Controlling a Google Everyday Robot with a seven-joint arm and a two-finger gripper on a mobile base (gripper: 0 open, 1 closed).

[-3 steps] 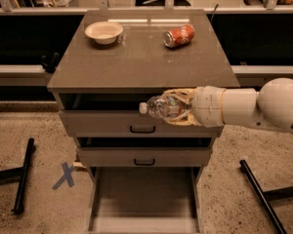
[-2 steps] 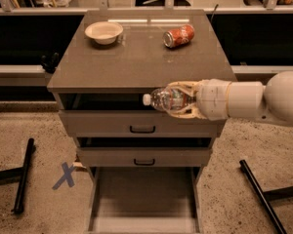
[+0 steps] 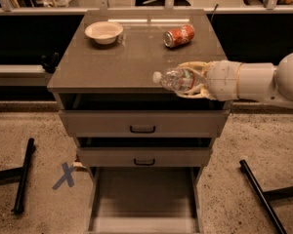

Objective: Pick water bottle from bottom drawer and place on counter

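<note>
You are in the placing step: the gripper (image 3: 185,80) is clamped around the water bottle (image 3: 168,79), its fingers closed on the body from above and below. The bottle lies on its side in that grasp, white cap pointing left, at the front right edge of the surface (image 3: 132,57). From this view you cannot tell whether the bottle hangs just above the edge or touches it.

The pick looks done, judging by the bottom drawer (image 3: 144,196), which stands pulled out with only a bare grey floor showing.

What the next move calls for, as I judge it:
- Carry the bottle further in over the surface, away from the front edge, before you lower it
- Choose the free stretch in the middle or front left; a bottle laid on its side is likely to roll, so set it down gently and open only once it rests
- Keep well apart from the soda can (image 3: 179,35), which lies on its side toward the back right

As for containers, the bowl (image 3: 103,32) at the back left looks empty. The two upper drawers (image 3: 142,123) are pulled partway out, but their insides are too dark to make out. Whether the bottle holds any water cannot be made out
</note>
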